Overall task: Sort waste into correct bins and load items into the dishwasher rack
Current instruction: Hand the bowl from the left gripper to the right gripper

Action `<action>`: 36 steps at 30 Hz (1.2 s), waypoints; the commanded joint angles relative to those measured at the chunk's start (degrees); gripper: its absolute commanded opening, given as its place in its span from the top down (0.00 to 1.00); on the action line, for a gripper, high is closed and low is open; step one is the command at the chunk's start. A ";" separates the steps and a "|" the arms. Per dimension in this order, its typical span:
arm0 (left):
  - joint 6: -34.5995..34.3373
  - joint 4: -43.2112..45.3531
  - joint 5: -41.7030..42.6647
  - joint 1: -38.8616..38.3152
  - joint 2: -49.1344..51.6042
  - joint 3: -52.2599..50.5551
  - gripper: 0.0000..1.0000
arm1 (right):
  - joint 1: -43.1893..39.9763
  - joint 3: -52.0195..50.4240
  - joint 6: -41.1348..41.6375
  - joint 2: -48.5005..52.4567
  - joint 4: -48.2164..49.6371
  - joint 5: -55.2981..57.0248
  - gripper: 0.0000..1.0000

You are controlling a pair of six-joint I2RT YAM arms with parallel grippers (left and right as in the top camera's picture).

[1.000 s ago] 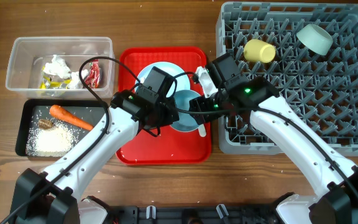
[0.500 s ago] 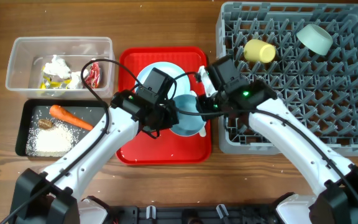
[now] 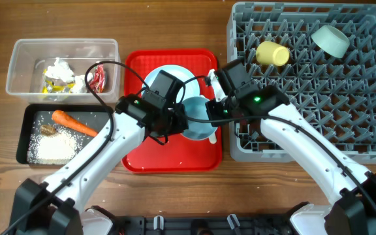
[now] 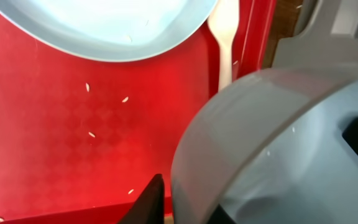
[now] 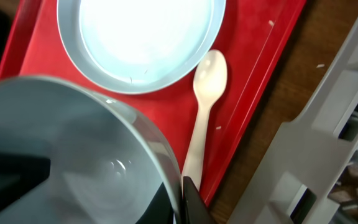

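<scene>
A light-blue bowl hangs tilted over the red tray, with a gripper at each side. My right gripper is shut on the bowl's right rim, one finger inside and one outside. My left gripper straddles the bowl's left wall; how tightly does not show. On the tray lie the light-blue plate and the white spoon. In the grey dishwasher rack sit a yellow cup and a pale-green bowl.
At the left, a clear tub holds white tissue and a red wrapper. In front of it a black tray holds a carrot, a brown lump and rice. Stray rice grains dot the red tray.
My right gripper has closed in on the bowl's right rim and shut on it. The bowl has barely moved. The left arm has barely moved.
</scene>
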 commanded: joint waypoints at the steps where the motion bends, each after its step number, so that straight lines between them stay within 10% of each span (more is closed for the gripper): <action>1: 3.52 -0.11 0.28 1.05 -4.74 4.00 0.59 | -2.34 1.20 1.29 0.07 0.59 0.24 0.96; 8: 5.05 -1.66 -4.22 8.07 -13.27 5.88 0.15 | -13.55 3.69 1.57 -6.08 -2.82 8.48 0.96; 11: 5.03 -4.02 -5.99 11.52 -14.10 5.88 0.00 | -22.03 3.85 2.27 -11.21 -5.42 30.45 0.96; 21: 5.03 -4.42 -5.97 12.63 -13.46 5.88 0.00 | -34.27 3.61 15.04 -9.99 5.03 71.38 0.95; 29: 5.03 -4.42 -5.97 12.63 -13.46 5.88 0.00 | -34.27 3.61 -12.26 0.22 20.94 86.79 0.96; 36: 5.03 -4.42 -5.97 12.63 -13.46 5.88 0.00 | -34.14 3.58 -15.02 13.62 20.55 93.37 0.96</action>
